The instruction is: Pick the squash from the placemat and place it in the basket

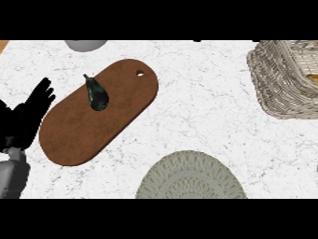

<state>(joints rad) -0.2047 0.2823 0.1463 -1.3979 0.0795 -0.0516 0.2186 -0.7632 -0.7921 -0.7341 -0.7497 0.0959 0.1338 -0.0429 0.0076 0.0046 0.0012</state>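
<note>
One hand (17, 119) in view, the left: open, fingers up, holding nothing. Placemat (189, 179) bare; small yellow squash (317, 78), by the look of it, already inside basket (275, 88). Seemingly no further move needed.

The left hand (15, 120) is matte black, with slim fingers and a thick thumb; its forearm (3, 179) is a smooth grey shell bearing a dark marking.

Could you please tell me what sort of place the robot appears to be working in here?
Most likely a kitchen counter: a white marbled worktop carries a long brown wooden cutting board with a dark green vegetable lying on it, a pale woven wicker basket and a round grey-green woven placemat.
</note>
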